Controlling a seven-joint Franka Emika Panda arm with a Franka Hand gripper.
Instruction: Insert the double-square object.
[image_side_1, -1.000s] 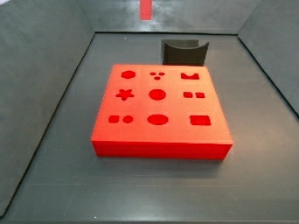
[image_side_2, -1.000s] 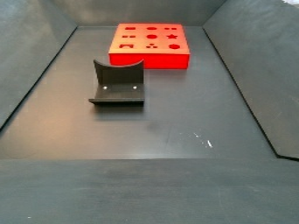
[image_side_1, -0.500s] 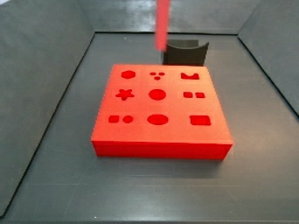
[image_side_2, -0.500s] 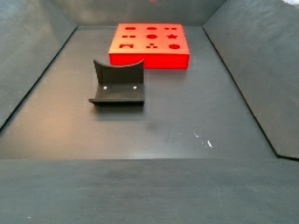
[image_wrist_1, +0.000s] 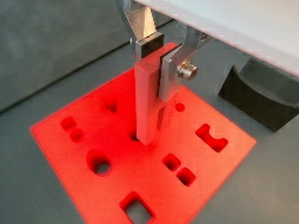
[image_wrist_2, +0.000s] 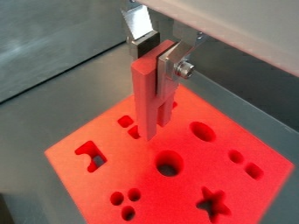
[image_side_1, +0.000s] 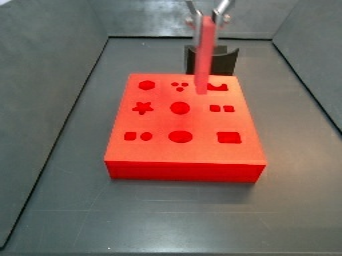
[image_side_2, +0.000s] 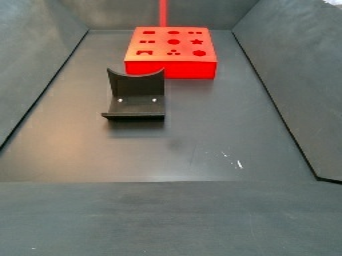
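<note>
My gripper (image_wrist_1: 159, 54) is shut on the double-square object (image_wrist_1: 145, 96), a long slim red peg that hangs upright with its two-pronged lower end a little above the flat red board (image_wrist_1: 117, 166). Both wrist views show it so, the peg (image_wrist_2: 149, 98) between the silver fingers over the board (image_wrist_2: 163, 188). In a side view the peg (image_side_1: 206, 55) hangs over the board's far right part (image_side_1: 183, 165), under the gripper (image_side_1: 211, 10). In a side view only a sliver of the peg (image_side_2: 163, 12) shows above the board (image_side_2: 171, 66).
The dark grey curved block (image_side_1: 214, 58) stands behind the board; it also shows in a side view (image_side_2: 135, 95) and in a wrist view (image_wrist_1: 267, 94). Grey walls enclose the dark floor (image_side_2: 174, 160).
The peg and gripper have moved down and to the right, from above the far wall to over the board's far right part.
</note>
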